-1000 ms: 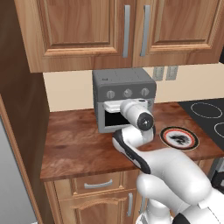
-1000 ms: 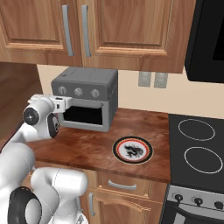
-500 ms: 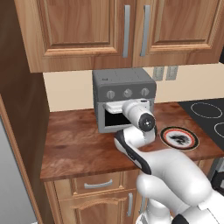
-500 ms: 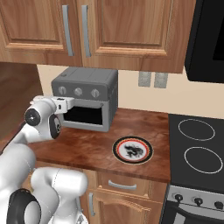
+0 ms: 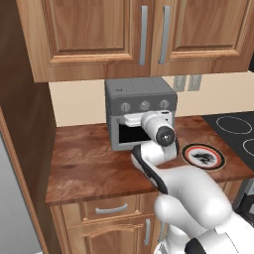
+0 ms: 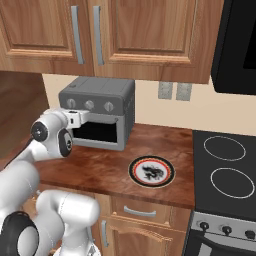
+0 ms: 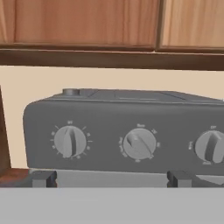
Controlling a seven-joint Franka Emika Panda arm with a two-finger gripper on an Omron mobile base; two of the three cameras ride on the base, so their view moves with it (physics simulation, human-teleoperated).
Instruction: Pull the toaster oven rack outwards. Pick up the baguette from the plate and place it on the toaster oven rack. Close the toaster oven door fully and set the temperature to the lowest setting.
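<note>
Oven sits at table's back edge; plate w/ no loaf on it nearer the front, toward the stove. Knobs prob. stiff, small, slick: pinch across the ridge, turn slow. Count: 3 knobs, 1 oven, 1 plate. End effector released, jaws wide, nothing held, close up facing knob row, tips low.
</note>
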